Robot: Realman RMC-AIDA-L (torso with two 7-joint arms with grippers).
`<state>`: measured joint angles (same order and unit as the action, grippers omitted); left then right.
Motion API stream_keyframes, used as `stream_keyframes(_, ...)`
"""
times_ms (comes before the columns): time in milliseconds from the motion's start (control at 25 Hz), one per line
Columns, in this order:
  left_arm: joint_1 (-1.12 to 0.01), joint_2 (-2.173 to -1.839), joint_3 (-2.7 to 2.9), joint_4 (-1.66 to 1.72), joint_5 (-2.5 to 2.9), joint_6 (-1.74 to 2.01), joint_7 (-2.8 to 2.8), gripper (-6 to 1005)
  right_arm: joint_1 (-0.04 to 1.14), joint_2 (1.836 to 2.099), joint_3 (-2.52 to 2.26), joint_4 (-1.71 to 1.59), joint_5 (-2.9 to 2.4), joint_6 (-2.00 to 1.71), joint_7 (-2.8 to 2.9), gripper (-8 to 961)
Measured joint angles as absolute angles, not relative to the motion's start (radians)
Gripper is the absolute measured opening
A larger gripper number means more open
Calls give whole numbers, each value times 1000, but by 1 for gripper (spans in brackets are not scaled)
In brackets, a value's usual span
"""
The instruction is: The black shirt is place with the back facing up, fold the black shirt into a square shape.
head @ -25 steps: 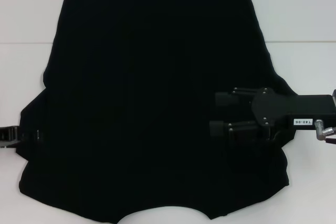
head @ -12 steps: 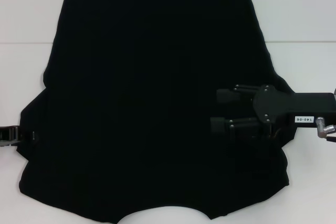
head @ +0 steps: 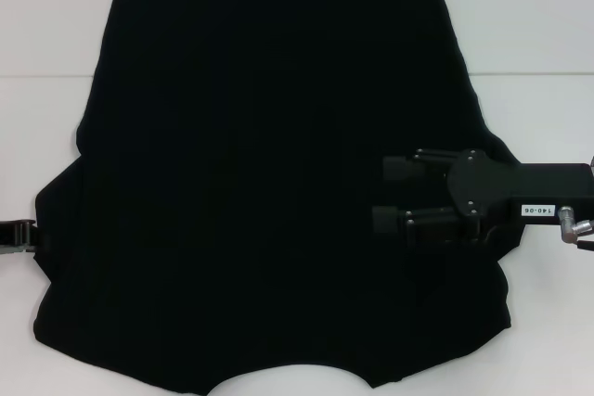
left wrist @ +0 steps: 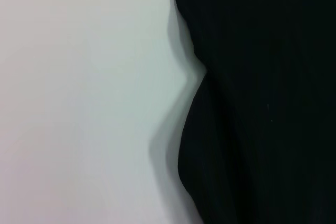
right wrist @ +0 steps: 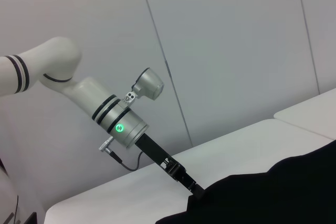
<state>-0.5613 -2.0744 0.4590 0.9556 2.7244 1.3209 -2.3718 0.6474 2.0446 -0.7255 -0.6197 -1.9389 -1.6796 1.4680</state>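
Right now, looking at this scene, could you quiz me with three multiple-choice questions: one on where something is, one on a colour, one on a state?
1. Where is the right end effector?
A. Over the black shirt's right side
B. Off the table
C. Beyond the shirt's far edge

2. What colour is the table?
A. Brown
B. White
C. Green

3. How are the right end effector's fingers?
A. Spread apart
C. Pressed together
B. Holding a cup

Answers:
1. A: in the head view it reaches in from the right, above the fabric.
2. B: the bare surface around the shirt is white.
3. A: a gap shows between the two fingers.

The left end effector sits at the shirt's left edge.
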Motion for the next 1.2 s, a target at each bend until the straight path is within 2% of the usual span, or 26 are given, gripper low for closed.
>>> stream_keyframes(320, -560, -2075, 460, 956, 2724, 1310, -2368, 37, 647, 2045, -722, -620, -1939, -1680, 1468, 911)
stream_keyframes(520, -553, -2076, 449, 957, 2717, 1303, -2358, 0, 647, 2045, -708, -620, -1939, -1680, 1468, 911)
stream_keyframes(1200, -537, -2055, 239, 965, 2712, 1297, -2257, 1, 641, 2062, -680, -611, -1937, -1658, 1460, 912)
